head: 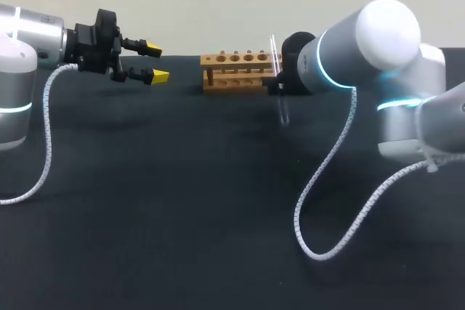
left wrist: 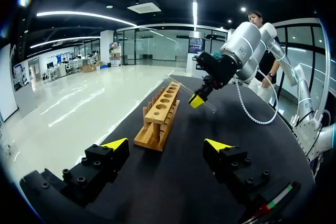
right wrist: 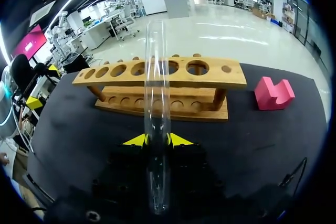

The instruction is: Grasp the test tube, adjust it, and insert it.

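A clear glass test tube (right wrist: 157, 93) stands between the yellow tips of my right gripper (right wrist: 157, 140), which is shut on its lower part. The tube points toward the wooden rack (right wrist: 157, 74) with its row of round holes, just ahead of the gripper. In the head view the tube (head: 274, 47) stands nearly upright at the right end of the rack (head: 236, 72), and my right gripper (head: 279, 72) is mostly hidden behind its arm. My left gripper (head: 154, 63) hovers open to the left of the rack, holding nothing. Its wrist view shows the rack (left wrist: 160, 114) ahead of its open gripper (left wrist: 167, 145).
A pink notched block (right wrist: 273, 93) lies on the black table (head: 182, 215) beside the rack's right end. The right arm's white cable (head: 320, 201) loops over the table in front. My left gripper's yellow tips (right wrist: 37, 100) show beyond the rack's other end.
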Robot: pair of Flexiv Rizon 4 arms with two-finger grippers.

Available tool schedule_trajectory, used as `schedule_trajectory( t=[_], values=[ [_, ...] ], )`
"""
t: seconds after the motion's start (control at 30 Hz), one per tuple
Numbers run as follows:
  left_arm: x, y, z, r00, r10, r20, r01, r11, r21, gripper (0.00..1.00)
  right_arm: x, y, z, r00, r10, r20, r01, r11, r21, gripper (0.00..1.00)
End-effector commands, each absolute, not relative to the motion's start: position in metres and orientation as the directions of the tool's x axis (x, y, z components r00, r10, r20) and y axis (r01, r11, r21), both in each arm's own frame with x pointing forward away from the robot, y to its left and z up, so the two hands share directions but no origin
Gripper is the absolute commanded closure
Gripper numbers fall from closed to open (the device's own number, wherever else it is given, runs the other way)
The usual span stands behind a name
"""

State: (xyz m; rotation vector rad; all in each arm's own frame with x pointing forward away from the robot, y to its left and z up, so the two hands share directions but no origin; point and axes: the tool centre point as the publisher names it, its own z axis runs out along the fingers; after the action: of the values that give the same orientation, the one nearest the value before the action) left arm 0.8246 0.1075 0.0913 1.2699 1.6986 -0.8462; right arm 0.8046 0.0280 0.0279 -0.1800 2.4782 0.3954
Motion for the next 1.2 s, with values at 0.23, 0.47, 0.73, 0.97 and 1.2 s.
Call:
schedule_trajectory(
  t=[0.23,0.47,0.73,0.97,1.2],
  values=[
    [0.824,0.108,0.09,-0.139,0.401,-0.905,0.964,0.263,-0.031,0.0,0.812,0.024,0.027,-0.897,-0.107,-0.428,-0.222,0.948,0.229,1.0],
    [0.824,0.108,0.09,-0.139,0.401,-0.905,0.964,0.263,-0.031,0.0,0.811,0.023,0.025,-0.902,-0.113,-0.416,-0.224,0.947,0.229,1.0],
    [0.824,0.108,0.09,-0.139,0.401,-0.905,0.964,0.263,-0.031,0.0,0.805,0.025,0.038,-0.881,-0.072,-0.468,-0.197,0.955,0.224,1.0],
    [0.824,0.108,0.09,-0.139,0.401,-0.905,0.964,0.263,-0.031,0.0,0.798,0.029,0.066,-0.833,-0.006,-0.553,-0.159,0.96,0.229,1.0],
    [0.824,0.108,0.09,-0.139,0.401,-0.905,0.964,0.263,-0.031,0.0,0.792,0.025,0.083,-0.776,0.044,-0.629,-0.12,0.969,0.217,1.0]
  ],
)
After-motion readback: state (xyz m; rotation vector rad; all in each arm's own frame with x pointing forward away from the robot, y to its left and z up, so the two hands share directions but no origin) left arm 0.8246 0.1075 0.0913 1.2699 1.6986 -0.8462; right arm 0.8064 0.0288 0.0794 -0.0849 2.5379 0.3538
